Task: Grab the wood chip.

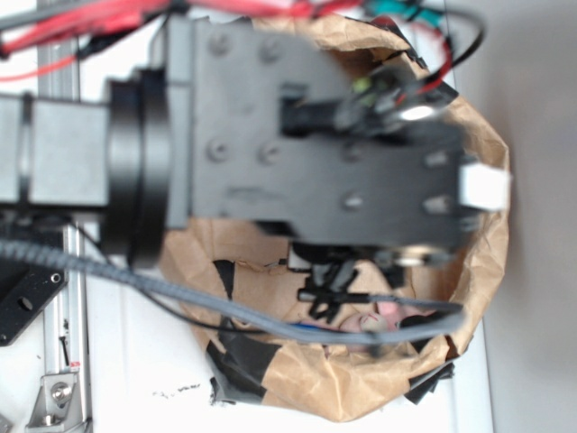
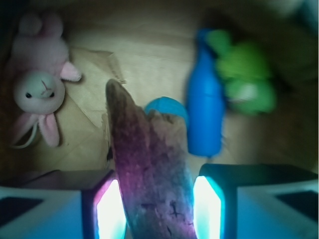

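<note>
In the wrist view the wood chip (image 2: pixel 149 164), a rough dark-brown sliver tapering to a point at its far end, runs lengthwise between my two lit pads. My gripper (image 2: pixel 158 199) is shut on its wide end, with both pads against its sides. The chip's tip reaches toward the back of the brown paper bag. In the exterior view the arm covers most of the bag (image 1: pixel 478 135). The gripper (image 1: pixel 335 281) reaches down inside it, and the chip is hidden there.
A teal ball (image 2: pixel 167 107) lies right behind the chip. A blue bottle (image 2: pixel 205 109) and a green soft toy (image 2: pixel 246 74) are to the right, and a pink plush bunny (image 2: pixel 40 84) to the left. The bag walls close round on all sides.
</note>
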### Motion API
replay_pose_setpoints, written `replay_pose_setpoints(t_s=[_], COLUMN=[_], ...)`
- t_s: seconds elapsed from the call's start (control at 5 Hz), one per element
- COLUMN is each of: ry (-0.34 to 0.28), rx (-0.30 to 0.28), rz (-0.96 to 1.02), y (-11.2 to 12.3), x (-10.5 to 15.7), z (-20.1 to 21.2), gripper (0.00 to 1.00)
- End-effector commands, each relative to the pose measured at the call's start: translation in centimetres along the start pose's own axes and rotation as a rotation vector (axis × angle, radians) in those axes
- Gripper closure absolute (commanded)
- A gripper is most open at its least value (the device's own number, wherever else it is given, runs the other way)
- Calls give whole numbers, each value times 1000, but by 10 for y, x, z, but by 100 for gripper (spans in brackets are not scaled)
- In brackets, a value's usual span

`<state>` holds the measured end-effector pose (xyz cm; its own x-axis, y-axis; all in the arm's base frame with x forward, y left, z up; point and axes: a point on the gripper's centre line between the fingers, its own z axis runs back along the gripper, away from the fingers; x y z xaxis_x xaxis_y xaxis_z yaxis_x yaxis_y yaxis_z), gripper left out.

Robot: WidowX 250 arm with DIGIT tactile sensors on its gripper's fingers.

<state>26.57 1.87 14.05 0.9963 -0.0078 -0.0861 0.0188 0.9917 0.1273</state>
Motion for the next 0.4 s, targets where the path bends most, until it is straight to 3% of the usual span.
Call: replay_pose_setpoints(t_s=[0.0,0.2], ry=[-162,-145], rx=[-66,-94], rz=[281,313], y=[0,2], x=[-1,-2], z=[25,19], gripper=[100,100])
